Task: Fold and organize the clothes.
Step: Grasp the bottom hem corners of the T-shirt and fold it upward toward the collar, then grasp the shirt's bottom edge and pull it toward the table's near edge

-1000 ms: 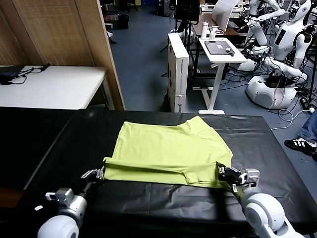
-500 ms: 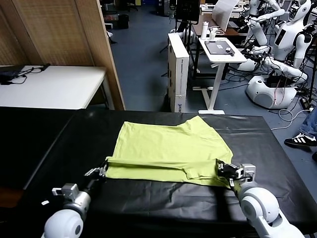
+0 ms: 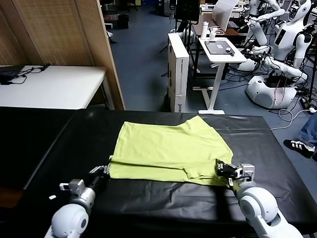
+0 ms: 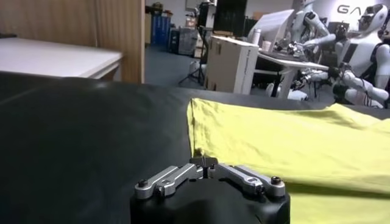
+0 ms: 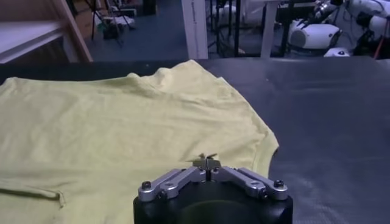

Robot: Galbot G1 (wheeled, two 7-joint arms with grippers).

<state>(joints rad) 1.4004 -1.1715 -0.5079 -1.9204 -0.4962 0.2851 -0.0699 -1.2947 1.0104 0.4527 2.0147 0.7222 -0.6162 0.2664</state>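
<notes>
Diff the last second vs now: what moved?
Both arms carried the T-shirt's near folded edge slightly farther onto the shirt: left hand moved forward and inward, right hand edged forward. Both hands remain at that edge. The table and the shirt's far half are unchanged.

A black table (image 3: pixel 59 139) is seen across the foreground, covered in a smooth dark sheet. Behind it on the left, a white table (image 3: pixel 54 87) is set against a wooden partition (image 3: pixel 64 34), and a dark device with cables (image 3: pixel 15 73) is laid on its far corner. A tall white box (image 3: pixel 178 72) is stood upright on the blue floor (image 3: pixel 138 59). Beside it, a white stand desk (image 3: pixel 220 52) is placed, with a grey tray (image 3: pixel 219 47) and two bottles (image 3: pixel 208 32) on top. White humanoid robots (image 3: pixel 277 44) are grouped at the far right, cables trailing on the floor around them. A shoe (image 3: pixel 299 145) and a jeans leg are seen at the right edge.
</notes>
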